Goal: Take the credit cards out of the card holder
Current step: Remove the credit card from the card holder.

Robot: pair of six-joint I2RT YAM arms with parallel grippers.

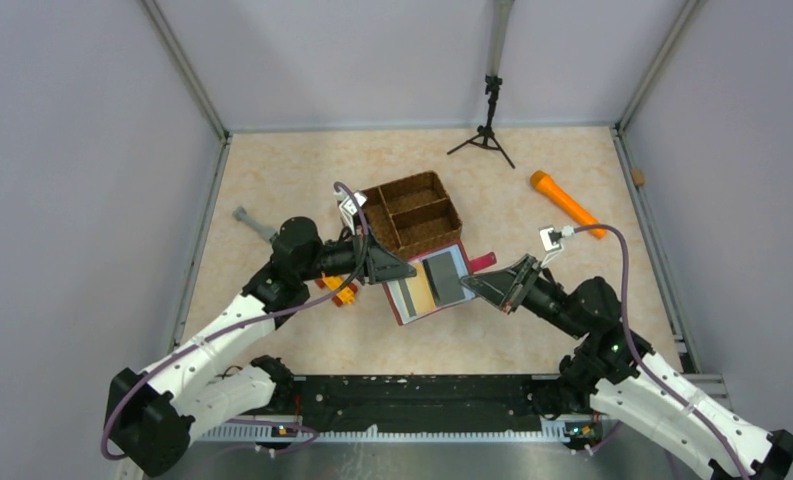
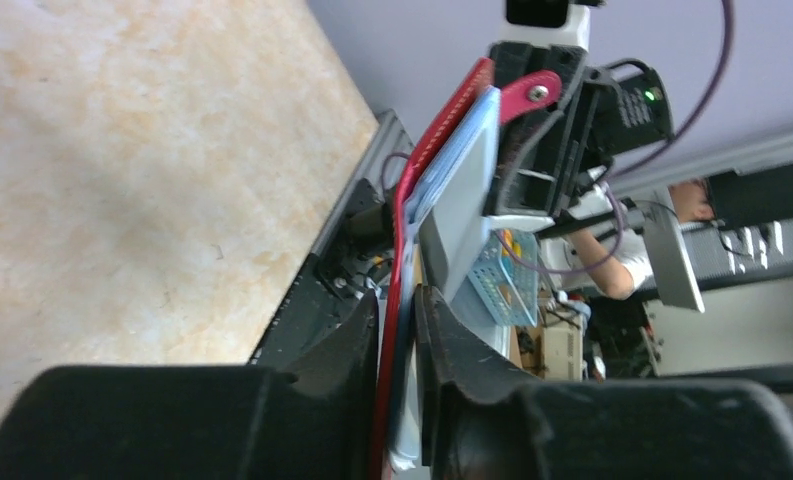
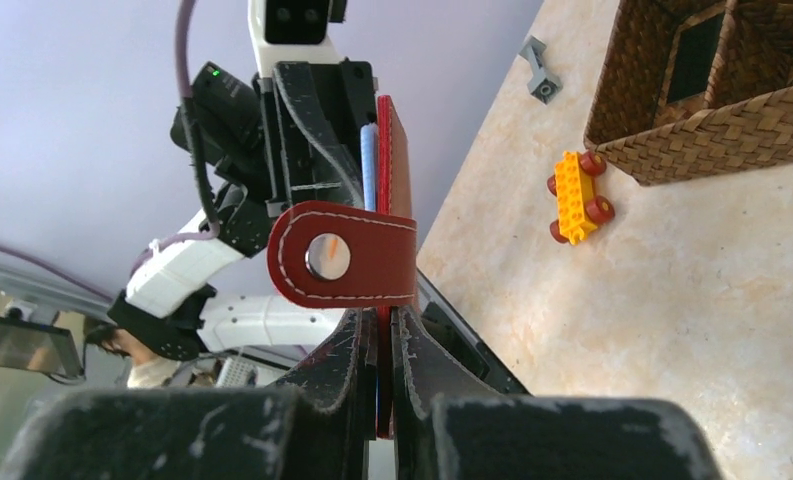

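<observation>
- overhead: looks lifted off the table (image 1: 292,180), spread open between both arms: card holder (image 1: 399,297) pinched at its left edge by the left gripper (image 1: 390,270) and at its right edge by the right gripper (image 1: 477,287)
- dark card (image 1: 440,275) and tan card (image 1: 419,290) tucked side by side inside, long axes pointing toward the basket (image 1: 412,212), dark one nearer the right gripper
- left wrist: fingers (image 2: 347,345) clamped on the red cover edge
- right wrist: fingers (image 3: 332,360) closed on the cover beneath the strap tab (image 3: 342,255); toy car (image 3: 577,196) well apart on the marbled tabletop
</observation>
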